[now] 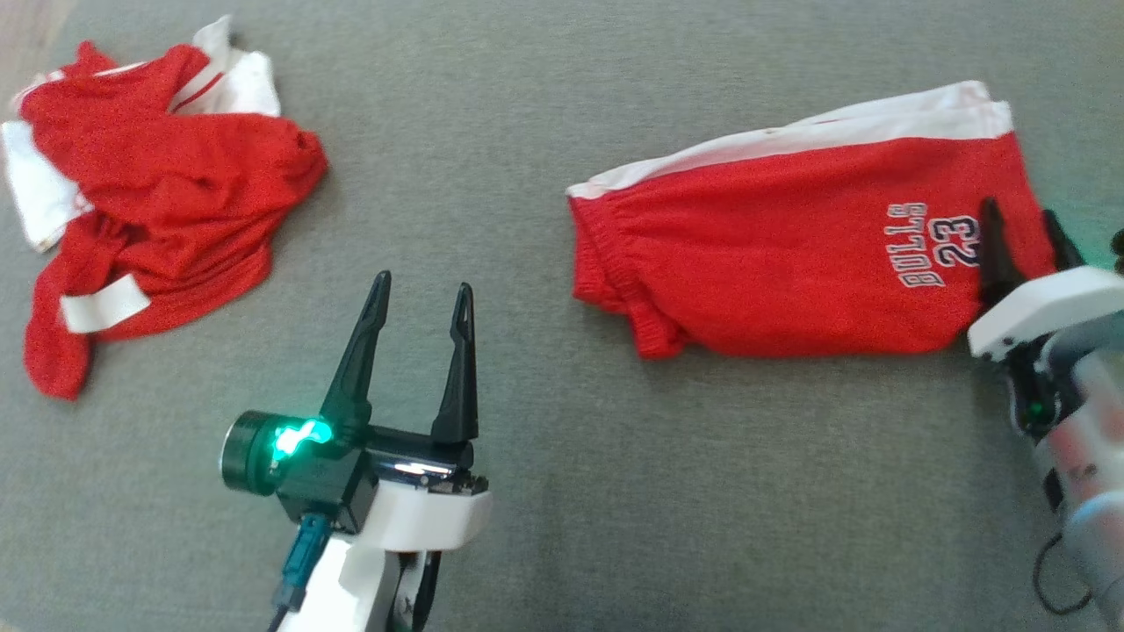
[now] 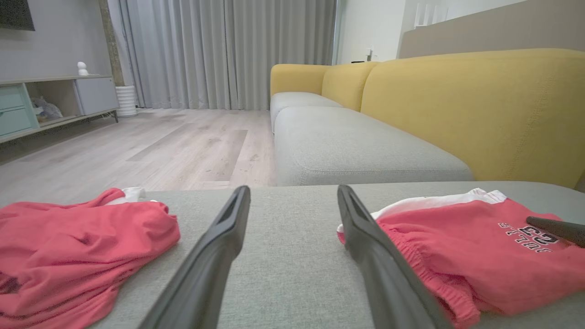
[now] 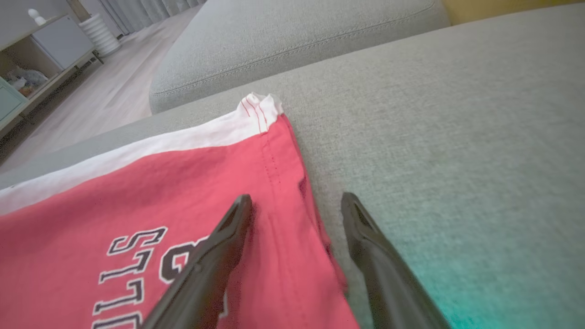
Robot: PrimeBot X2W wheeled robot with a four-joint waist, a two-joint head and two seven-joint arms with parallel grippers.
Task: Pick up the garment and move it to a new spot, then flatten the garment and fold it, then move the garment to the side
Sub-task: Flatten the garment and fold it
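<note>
A folded red garment [image 1: 790, 246] with a white side band and "BULLS 23" print lies flat on the grey cushion [image 1: 527, 491], right of centre. My right gripper [image 1: 1019, 211] stands open at its right hem, one finger over the red cloth [image 3: 137, 192] and the other over bare cushion, holding nothing. My left gripper [image 1: 422, 283] is open and empty over bare cushion, left of the garment's waistband. In the left wrist view, my left gripper [image 2: 293, 189] points between the folded garment [image 2: 457, 256] and a crumpled one. My right gripper [image 3: 297, 198] straddles the hem edge.
A crumpled red and white garment [image 1: 167, 193] lies at the far left, seen again as a red heap [image 2: 77, 246]. Beyond the cushion edge are a grey sofa seat [image 2: 356, 151] with a yellow backrest [image 2: 480, 109], a wood floor [image 2: 160, 146] and a low cabinet [image 2: 55, 100].
</note>
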